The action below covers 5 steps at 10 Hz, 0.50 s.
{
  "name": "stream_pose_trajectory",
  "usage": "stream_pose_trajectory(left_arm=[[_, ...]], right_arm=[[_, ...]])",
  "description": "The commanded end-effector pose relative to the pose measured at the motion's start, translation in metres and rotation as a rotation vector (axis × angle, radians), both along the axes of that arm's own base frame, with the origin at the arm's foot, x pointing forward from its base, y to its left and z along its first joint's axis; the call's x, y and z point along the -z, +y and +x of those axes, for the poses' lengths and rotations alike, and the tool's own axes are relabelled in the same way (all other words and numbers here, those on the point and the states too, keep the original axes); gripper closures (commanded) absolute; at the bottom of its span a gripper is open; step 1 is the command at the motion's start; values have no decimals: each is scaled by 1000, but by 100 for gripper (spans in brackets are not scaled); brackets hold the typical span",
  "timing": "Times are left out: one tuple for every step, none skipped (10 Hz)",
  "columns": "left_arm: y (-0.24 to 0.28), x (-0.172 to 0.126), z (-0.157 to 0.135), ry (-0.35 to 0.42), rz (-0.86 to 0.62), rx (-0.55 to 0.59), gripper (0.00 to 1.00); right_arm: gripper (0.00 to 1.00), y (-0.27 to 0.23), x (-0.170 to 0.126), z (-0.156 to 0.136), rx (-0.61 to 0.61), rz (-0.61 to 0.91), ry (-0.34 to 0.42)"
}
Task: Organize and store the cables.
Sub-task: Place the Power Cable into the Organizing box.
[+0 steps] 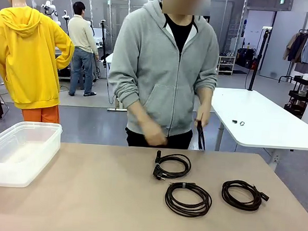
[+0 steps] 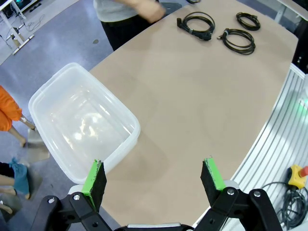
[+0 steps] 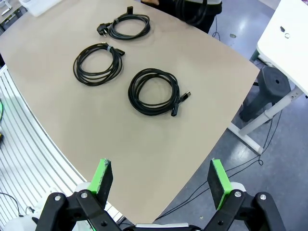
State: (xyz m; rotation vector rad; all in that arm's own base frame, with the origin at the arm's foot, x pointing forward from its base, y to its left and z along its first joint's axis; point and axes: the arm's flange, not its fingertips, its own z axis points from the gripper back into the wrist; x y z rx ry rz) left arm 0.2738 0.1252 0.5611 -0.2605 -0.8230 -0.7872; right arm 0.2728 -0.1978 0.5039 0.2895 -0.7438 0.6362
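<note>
Both jaws wide open, empty, above worktop [image 3: 202, 77]. Three coiled cables [image 1: 188, 199] mid-right, apart; 4th cord [image 1: 200, 136] in person's hand [image 1: 202, 119]. Clear tub [image 1: 19, 175] left, looks empty. Pre-grasp; next prob. right jaws onto nearest coil [image 3: 154, 91], then to tub.

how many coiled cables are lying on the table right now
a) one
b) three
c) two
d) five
b: three separate black coils lie on the table, the far coil nearest the person, the middle coil and the right coil.
</note>
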Motion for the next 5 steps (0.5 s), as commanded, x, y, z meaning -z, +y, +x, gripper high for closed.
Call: stream_pose_trajectory(left_arm=[[0, 1, 0, 2, 7, 16, 0], [0, 1, 0, 2, 7, 16, 0], [0, 1, 0, 2, 7, 16, 0], [0, 1, 0, 2, 7, 16, 0], [0, 1, 0, 2, 7, 16, 0]], right_arm=[[0, -1, 1, -1, -18, -1, -5], [0, -1, 1, -1, -18, -1, -5], [0, -1, 1, -1, -18, -1, -5], [0, -1, 1, -1, -18, -1, -5], [0, -1, 1, -1, -18, -1, -5]])
